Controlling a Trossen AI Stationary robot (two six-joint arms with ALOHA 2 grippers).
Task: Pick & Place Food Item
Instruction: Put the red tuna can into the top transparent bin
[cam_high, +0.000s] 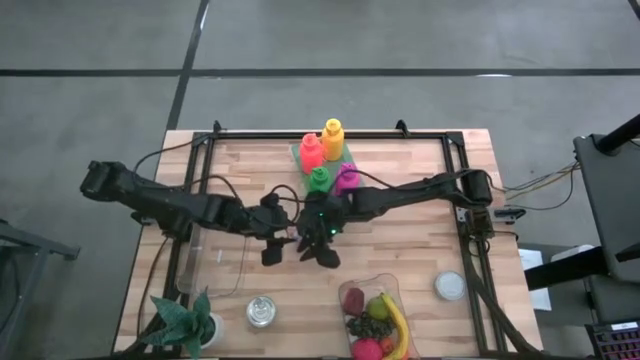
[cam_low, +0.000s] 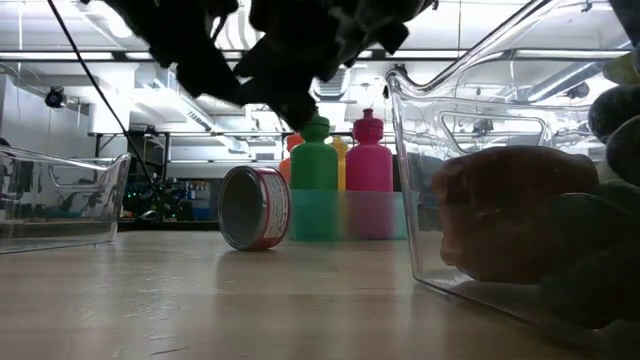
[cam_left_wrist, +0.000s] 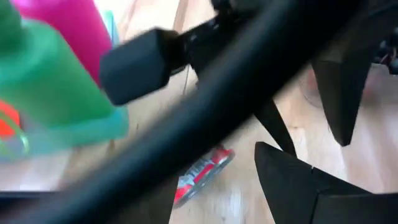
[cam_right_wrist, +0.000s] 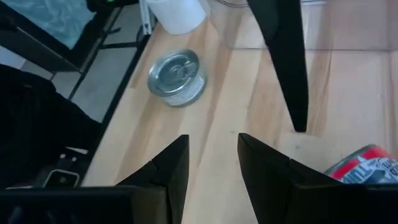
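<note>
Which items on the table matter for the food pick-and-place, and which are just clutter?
Likely job: red-label can on its side, fruit bin, left gripper and right gripper, both open near the can.
Lying about: bottles, plant, silver can, white lid, empty clear bin.

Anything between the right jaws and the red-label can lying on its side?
Nothing visible. The right gripper, jaws open and empty, hangs well above the can, with only open air between. The left gripper hangs close by and may crowd the approach.
</note>
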